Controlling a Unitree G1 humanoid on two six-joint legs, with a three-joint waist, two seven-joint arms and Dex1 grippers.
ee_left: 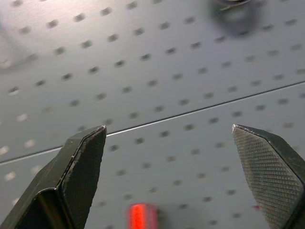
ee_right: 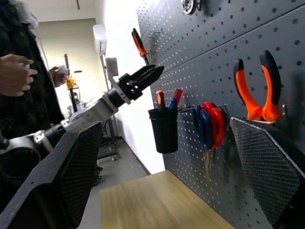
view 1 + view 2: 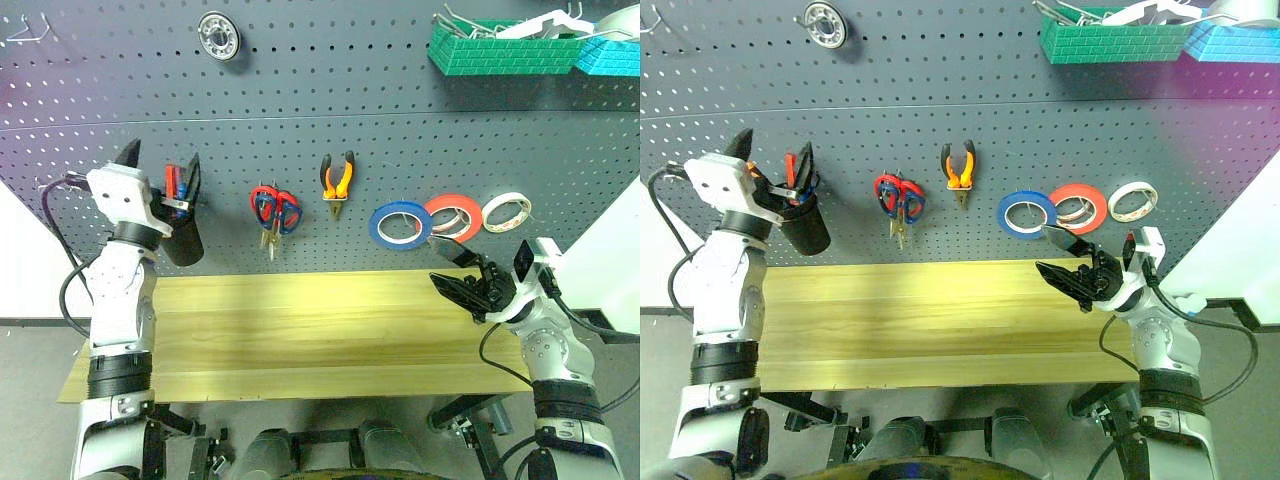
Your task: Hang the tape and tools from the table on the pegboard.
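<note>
Left eye view: pegboard (image 3: 300, 100) stands dark grey behind the far edge of the table (image 3: 300, 330), whose wood-grain top is bare. Left gripper (image 3: 160, 165) is raised at the left, just in front of the board, fingers spread apart and holding nothing; between and just beyond them sits a black cup (image 3: 185, 235) hung on the board, with red and blue screwdriver handles (image 3: 177, 182) sticking up from it. Right of the cup hang scissors (image 3: 274, 212), a red-handled and a blue-handled pair overlapping on one hook; whether a black-handled pair is among them cannot be told. Further right hang the pliers (image 3: 337, 180), orange-and-black handles up, nose down. Next come three rolls in a row, touching or overlapping: the blue tape (image 3: 400, 223), a red roll (image 3: 452, 216), a cream-white roll (image 3: 506, 211). Right gripper (image 3: 460, 270) is over the right end of the table, below the rolls, pointing left, its fingers wide apart and empty. High on the board: a metal bearing ring (image 3: 218, 36) and, at upper right, a green bin (image 3: 500, 48) beside a teal bin (image 3: 610, 55). Right wrist view shows a person's hand (image 2: 14, 74) at the far left of the room.
</note>
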